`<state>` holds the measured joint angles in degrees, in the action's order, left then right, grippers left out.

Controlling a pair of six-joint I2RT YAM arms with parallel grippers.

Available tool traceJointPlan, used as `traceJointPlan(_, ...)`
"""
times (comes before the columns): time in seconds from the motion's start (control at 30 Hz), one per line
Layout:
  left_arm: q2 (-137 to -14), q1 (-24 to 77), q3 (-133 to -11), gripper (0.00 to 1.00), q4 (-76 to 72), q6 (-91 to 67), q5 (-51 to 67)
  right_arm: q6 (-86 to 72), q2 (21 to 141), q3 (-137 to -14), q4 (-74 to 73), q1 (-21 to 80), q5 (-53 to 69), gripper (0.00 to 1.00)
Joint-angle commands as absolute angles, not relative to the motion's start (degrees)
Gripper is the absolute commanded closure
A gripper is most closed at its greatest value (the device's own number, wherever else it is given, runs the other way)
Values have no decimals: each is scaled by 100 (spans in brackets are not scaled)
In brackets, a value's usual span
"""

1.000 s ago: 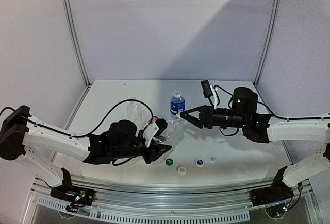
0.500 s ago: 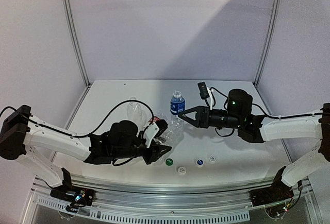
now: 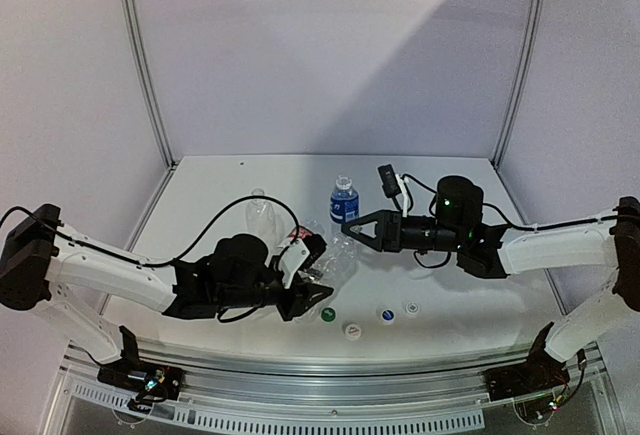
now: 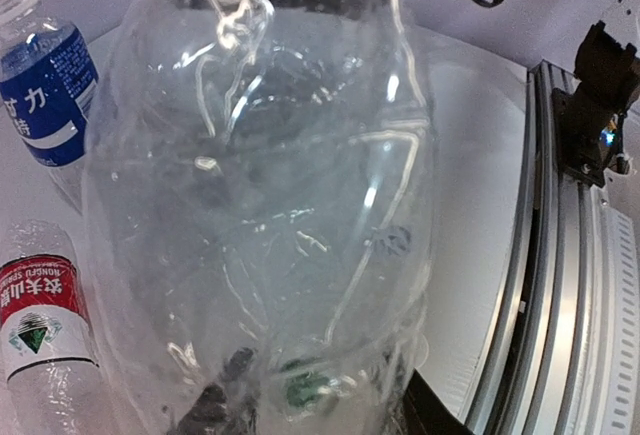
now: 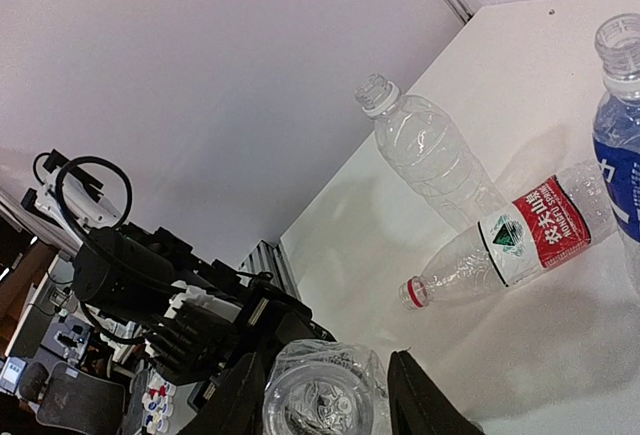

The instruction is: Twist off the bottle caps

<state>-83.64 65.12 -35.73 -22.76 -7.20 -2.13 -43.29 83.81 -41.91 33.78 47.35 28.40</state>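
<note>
My left gripper [image 3: 315, 273] is shut on the body of a crumpled clear bottle [image 3: 338, 251], which fills the left wrist view [image 4: 260, 185]. My right gripper [image 3: 347, 227] has its fingers on either side of that bottle's end [image 5: 320, 395], very close to it; whether they press it does not show. No cap shows on that end. The bottle caps lie loose near the front edge: green [image 3: 327, 315], white [image 3: 351, 330], blue [image 3: 386, 315] and pale [image 3: 411, 307]. The other bottles have bare necks: the blue-label one [image 3: 344, 200] and a clear one [image 5: 430, 155] stand, and the red-label one [image 5: 520, 235] lies down.
The white table [image 3: 450, 285] is walled by pale panels at the back and sides. An aluminium rail [image 4: 560, 285] runs along the near edge. A cable [image 3: 215, 220] loops off the left arm.
My right arm has moved left toward the held bottle, and its jaws now stand narrower around the bottle's end. The left arm and the caps have not moved.
</note>
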Motion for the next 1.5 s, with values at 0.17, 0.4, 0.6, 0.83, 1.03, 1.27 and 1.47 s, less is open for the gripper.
traceJointPlan(0.17, -8332, 6431, -3665, 62, -2425, -735, -197, -4230, 8470, -4236, 3391, 4757, 2972, 90)
traceJointPlan(0.4, -8343, 6434, -3717, 24, -2276, -852, -497, -3745, 8336, -4527, 2352, 4754, 2662, 100)
traceJointPlan(0.6, -8219, 6434, -3684, 1, -2218, -853, -509, -2809, 7484, -5181, 78, 4752, 1765, 100)
traceJointPlan(0.83, -8075, 6434, -3665, 1, -2146, -878, -451, -2186, 6991, -6100, -1947, 4752, 117, 100)
traceJointPlan(1.03, -7872, 6434, -3618, 1, -2086, -897, -493, -1611, 7572, -6665, -2520, 4750, -1650, 100)
traceJointPlan(1.27, -7652, 6434, -3508, 1, -2114, -930, -609, -1163, 8471, -7454, -2724, 4725, -2714, 100)
traceJointPlan(1.47, -7582, 6434, -3492, 1, -2074, -924, -719, -1070, 8678, -7197, -2134, 4417, -2481, 100)
